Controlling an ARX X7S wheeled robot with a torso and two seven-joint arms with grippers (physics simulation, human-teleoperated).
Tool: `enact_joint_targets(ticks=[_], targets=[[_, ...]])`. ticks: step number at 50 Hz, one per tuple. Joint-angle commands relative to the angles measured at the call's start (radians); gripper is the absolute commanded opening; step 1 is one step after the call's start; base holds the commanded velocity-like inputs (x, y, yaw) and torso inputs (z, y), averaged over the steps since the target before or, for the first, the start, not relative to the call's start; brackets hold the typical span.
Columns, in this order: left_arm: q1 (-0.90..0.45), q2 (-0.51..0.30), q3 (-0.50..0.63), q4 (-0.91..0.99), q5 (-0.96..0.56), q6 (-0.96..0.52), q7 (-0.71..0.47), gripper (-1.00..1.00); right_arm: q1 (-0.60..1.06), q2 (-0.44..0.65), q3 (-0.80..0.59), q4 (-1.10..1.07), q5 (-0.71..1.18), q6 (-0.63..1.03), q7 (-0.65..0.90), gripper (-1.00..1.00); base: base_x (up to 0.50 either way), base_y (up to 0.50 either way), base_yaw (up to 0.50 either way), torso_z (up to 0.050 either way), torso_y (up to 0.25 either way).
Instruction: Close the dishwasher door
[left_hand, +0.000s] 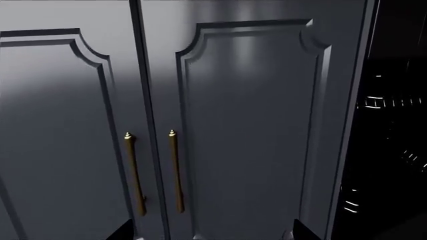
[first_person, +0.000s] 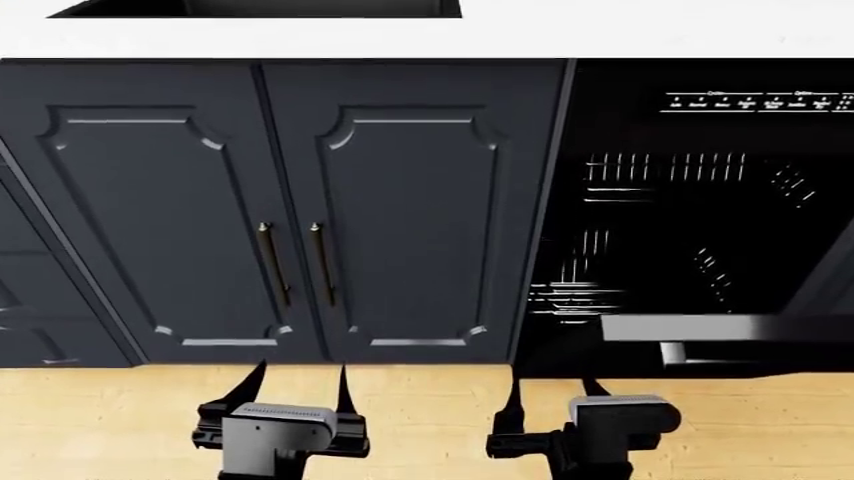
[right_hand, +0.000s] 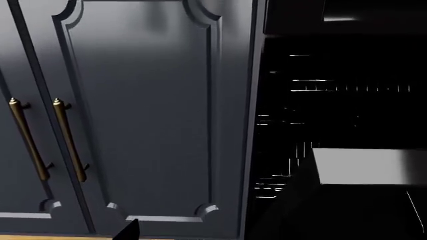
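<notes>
The dishwasher door is open and lowered towards me. Its silver-grey top edge (first_person: 721, 328) shows at the right of the head view, with a silver handle mount (first_person: 674, 352) under it. The same edge (right_hand: 370, 167) shows in the right wrist view. Behind it is the dark dishwasher cavity with wire racks (first_person: 667, 200). My right gripper (first_person: 551, 395) is open and empty, just left of the door's edge and nearer to me. One of its fingertips (right_hand: 130, 230) shows in its wrist view. My left gripper (first_person: 294, 385) is open and empty, facing the cabinet doors; it also shows in its wrist view (left_hand: 212, 232).
Two dark navy panelled cabinet doors (first_person: 387, 220) with brass handles (first_person: 320, 262) stand left of the dishwasher under a white countertop (first_person: 534, 35) with a sink (first_person: 267, 8). The floor (first_person: 120, 420) is light wood. More cabinets (first_person: 27, 300) are at far left.
</notes>
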Motion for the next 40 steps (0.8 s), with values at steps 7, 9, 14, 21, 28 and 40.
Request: enact_joint_targets(ticks=[7,9,14,21,28,40], targets=[[0.000,-0.009,0.009,-0.002,-0.014,0.013,-0.013,1.00,-0.002,0.008,-0.009,0.001,0.008,-0.016,0.024,1.00,0.00,0.00,0.00,-0.050,0.000],[0.000,-0.010,0.011,-0.002,-0.015,0.014,-0.015,1.00,-0.002,0.009,-0.010,0.001,0.009,-0.018,0.026,1.00,0.00,0.00,0.00,-0.050,0.000],[0.001,-0.013,0.014,-0.001,-0.015,0.017,-0.020,1.00,-0.004,0.013,-0.014,-0.001,0.011,-0.020,0.031,1.00,0.00,0.00,0.00,-0.050,0.000],[0.001,-0.017,0.020,0.000,-0.018,0.020,-0.025,1.00,-0.003,0.016,-0.019,0.002,0.014,-0.025,0.036,1.00,0.00,0.00,0.00,-0.050,0.000],[0.000,-0.021,0.024,-0.004,-0.022,0.026,-0.027,1.00,-0.001,0.019,-0.024,0.006,0.016,-0.028,0.043,1.00,0.00,0.00,0.00,-0.050,0.000],[0.000,-0.027,0.031,-0.002,-0.028,0.028,-0.035,1.00,-0.001,0.025,-0.032,0.006,0.019,-0.032,0.054,1.00,0.00,0.00,0.00,-0.050,0.000]])
